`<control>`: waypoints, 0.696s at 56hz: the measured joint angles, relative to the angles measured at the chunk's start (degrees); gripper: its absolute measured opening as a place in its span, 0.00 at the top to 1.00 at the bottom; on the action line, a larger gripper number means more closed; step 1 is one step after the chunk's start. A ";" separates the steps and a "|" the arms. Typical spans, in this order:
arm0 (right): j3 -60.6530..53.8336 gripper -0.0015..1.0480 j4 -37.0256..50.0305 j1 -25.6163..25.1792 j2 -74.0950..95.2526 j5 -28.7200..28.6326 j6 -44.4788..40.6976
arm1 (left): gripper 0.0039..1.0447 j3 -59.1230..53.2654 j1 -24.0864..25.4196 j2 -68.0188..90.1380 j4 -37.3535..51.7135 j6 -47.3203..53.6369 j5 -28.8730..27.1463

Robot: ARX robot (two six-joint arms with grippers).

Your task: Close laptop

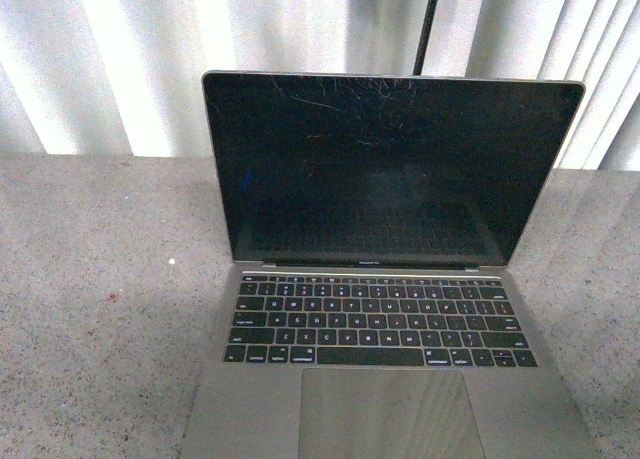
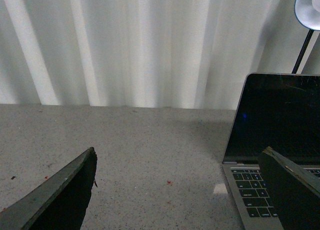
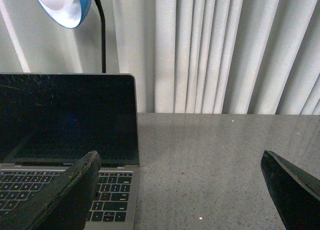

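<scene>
The laptop (image 1: 385, 279) is standing open, the table (image 1: 100, 279) spreading left and right. The left gripper (image 2: 175, 190) and right gripper (image 3: 180, 190) are gaping wide, empty.

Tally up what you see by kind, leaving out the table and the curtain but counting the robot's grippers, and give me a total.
Laptop: 1
Desk lamp: 1
Grippers: 2 (left gripper, right gripper, both open)
Total: 4
</scene>
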 joint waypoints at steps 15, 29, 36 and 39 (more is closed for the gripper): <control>0.00 0.07 0.00 0.00 0.00 0.00 0.00 | 0.06 0.00 0.00 0.00 0.00 0.00 0.00; 0.00 0.07 0.00 0.00 0.00 0.00 0.00 | 0.06 0.00 0.00 0.00 0.00 0.00 0.00; 0.00 0.07 0.00 0.00 0.00 0.00 0.00 | 0.06 0.00 0.00 0.00 0.00 0.02 0.00; 0.00 0.07 0.00 0.00 0.00 0.00 0.00 | 0.06 0.00 0.00 0.00 0.00 0.00 0.00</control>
